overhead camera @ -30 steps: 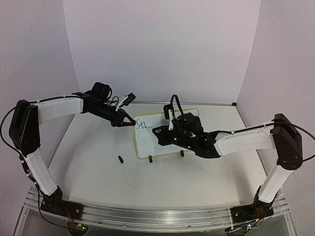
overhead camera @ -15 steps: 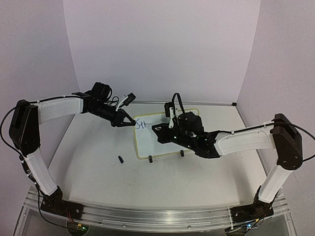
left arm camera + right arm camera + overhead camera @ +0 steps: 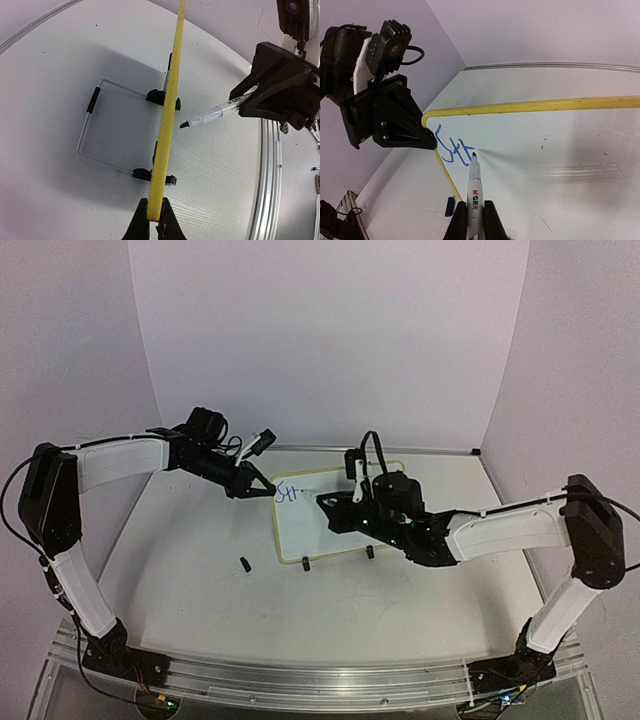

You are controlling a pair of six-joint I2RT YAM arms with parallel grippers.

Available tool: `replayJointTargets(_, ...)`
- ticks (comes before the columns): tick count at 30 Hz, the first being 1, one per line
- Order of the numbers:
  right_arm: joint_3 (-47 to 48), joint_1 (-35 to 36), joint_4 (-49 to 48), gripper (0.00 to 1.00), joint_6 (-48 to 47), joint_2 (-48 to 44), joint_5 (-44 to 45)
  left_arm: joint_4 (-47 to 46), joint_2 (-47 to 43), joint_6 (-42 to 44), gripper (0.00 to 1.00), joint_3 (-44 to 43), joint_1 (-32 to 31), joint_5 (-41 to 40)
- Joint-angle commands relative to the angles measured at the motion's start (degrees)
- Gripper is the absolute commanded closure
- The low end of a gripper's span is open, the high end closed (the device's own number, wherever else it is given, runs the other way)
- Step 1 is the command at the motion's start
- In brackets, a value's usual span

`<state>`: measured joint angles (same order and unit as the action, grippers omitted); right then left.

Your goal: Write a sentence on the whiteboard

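- We see the whiteboard (image 3: 300,535) mid-table, long axis left-right, leaning back and facing our bases.
- Our left gripper (image 3: 262,487) pinches its upper-left corner.
- Our right gripper (image 3: 474,217) clamps a marker (image 3: 474,182), tip at blue letters.
- A cap (image 3: 244,564) lies nearby, left.

High rear view; close wrist views, perhaps opposed, share the whiteboard (image 3: 560,145).

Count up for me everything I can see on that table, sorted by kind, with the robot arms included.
Whiteboard: 1
Marker pen: 1
Pen cap: 1
Robot arms: 2 (left arm, right arm)
Total: 5
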<state>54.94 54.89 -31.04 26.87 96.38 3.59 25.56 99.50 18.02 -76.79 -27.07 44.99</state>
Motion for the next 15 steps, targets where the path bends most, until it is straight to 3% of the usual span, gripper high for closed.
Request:
replayJointTargets(1,-1.3,-0.21,-3.87,1.0,-0.08,-3.37,-1.0,2.39,-0.14,1.73,1.0,-0.81,-0.62,-3.42)
replayJointTargets(15,1.35,-0.81,-0.82,1.0,1.39,-0.19,1.33,2.61,-0.27,1.86,1.0,-0.81,-0.91,-3.68)
